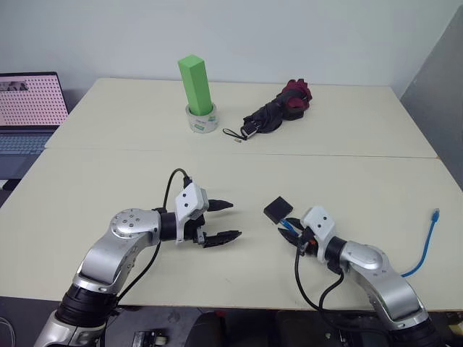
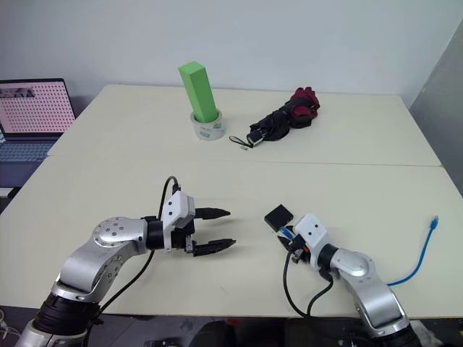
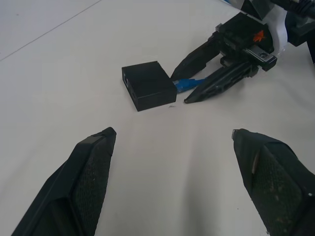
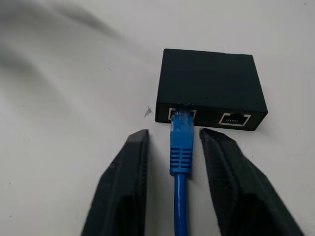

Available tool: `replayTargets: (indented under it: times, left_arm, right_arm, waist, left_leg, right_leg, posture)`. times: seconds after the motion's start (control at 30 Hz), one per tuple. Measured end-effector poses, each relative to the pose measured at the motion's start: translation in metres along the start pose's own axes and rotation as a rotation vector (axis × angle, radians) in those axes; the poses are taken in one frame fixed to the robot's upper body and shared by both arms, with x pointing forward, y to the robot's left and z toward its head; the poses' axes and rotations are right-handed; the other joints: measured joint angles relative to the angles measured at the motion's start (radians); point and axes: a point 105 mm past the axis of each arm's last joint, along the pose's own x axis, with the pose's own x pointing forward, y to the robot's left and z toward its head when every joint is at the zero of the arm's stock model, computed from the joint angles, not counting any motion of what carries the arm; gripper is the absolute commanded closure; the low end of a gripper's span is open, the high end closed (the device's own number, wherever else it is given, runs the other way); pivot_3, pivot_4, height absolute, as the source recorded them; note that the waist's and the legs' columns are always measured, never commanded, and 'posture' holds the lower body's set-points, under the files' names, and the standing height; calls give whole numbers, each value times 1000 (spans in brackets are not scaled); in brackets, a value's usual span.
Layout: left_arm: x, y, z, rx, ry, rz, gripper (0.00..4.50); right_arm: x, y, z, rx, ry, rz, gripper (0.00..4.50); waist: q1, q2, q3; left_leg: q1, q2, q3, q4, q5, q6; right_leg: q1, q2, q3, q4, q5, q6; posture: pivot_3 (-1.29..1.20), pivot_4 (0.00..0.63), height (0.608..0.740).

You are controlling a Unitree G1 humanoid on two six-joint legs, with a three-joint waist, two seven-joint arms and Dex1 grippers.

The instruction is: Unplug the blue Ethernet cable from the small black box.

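Note:
The small black box (image 1: 278, 210) lies flat on the pale table, in front of my right arm. The blue Ethernet cable (image 4: 181, 147) is plugged into the left one of two ports on the box's near side (image 4: 209, 83). Its cord runs back under my right arm, and its free end (image 1: 434, 215) lies at the table's right. My right gripper (image 4: 174, 133) straddles the plug, one black finger close on each side with a thin gap showing. My left gripper (image 1: 236, 220) stands wide open a hand's width left of the box, pointing at it, with nothing between its fingers (image 3: 93, 162).
A green block (image 1: 195, 83) stands in a tape roll (image 1: 201, 121) at the back of the table. A black-and-red folded umbrella (image 1: 278, 108) lies to its right. A laptop (image 1: 29, 108) sits off the table's far left. A seam (image 1: 325, 155) crosses the tabletop.

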Motion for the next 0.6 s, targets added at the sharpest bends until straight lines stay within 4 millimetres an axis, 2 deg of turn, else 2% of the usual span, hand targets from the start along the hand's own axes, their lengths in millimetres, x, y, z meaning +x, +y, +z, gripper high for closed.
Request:
replayTargets:
  times: [0.03, 0.1, 0.23, 0.3, 0.4, 0.43, 0.6]
  left_arm:
    - [1, 1, 1, 2, -6, 1, 453]
    - [2, 1, 0, -7, -14, 4, 453]
    - [6, 4, -1, -57, -35, 5, 453]
    - [9, 3, 0, -99, -53, -6, 453]
    - [12, 5, 1, -208, -90, -24, 453]
    - [12, 8, 4, -262, -109, -30, 453]
    - [12, 19, 18, -370, -180, -39, 453]
  right_arm:
    - [0, -1, 0, -5, 3, 2, 3736]
    - [-1, -3, 2, -24, 8, 2, 4287]
    - [-3, -10, 6, -142, 22, 10, 4357]
    - [-3, -13, 16, -254, -1, 13, 4357]
    - [-3, -18, 36, -539, -57, 33, 4357]
    - [-4, -20, 47, -714, -93, 52, 4357]
    - [-5, -15, 66, -1018, -218, 111, 4357]
  waist:
    - [0, 0, 0]
    - [0, 0, 0]
    - [0, 0, 0]
    - [-1, 0, 0]
    - [-2, 0, 0]
    - [-2, 0, 0]
    - [-2, 0, 0]
  left_leg:
    - [0, 0, 0, 0, 0, 0]
    - [0, 0, 0, 0, 0, 0]
    - [0, 0, 0, 0, 0, 0]
    - [0, 0, 0, 0, 0, 0]
    - [0, 0, 0, 1, 0, 0]
    - [0, 0, 0, 1, 0, 0]
    - [0, 0, 0, 1, 0, 0]
  right_leg:
    - [0, 0, 0, 0, 0, 0]
    - [0, 0, 0, 0, 0, 0]
    - [0, 0, 0, 0, 0, 0]
    - [-1, 0, 0, 0, 0, 0]
    - [-1, 0, 0, 0, 0, 0]
    - [-1, 0, 0, 0, 0, 0]
    - [0, 0, 0, 0, 0, 0]
  posture:
    - [0, 150, 740]
    - [0, 150, 740]
    - [0, 150, 740]
    - [0, 150, 740]
    - [0, 150, 740]
    - [0, 150, 740]
    - [0, 150, 740]
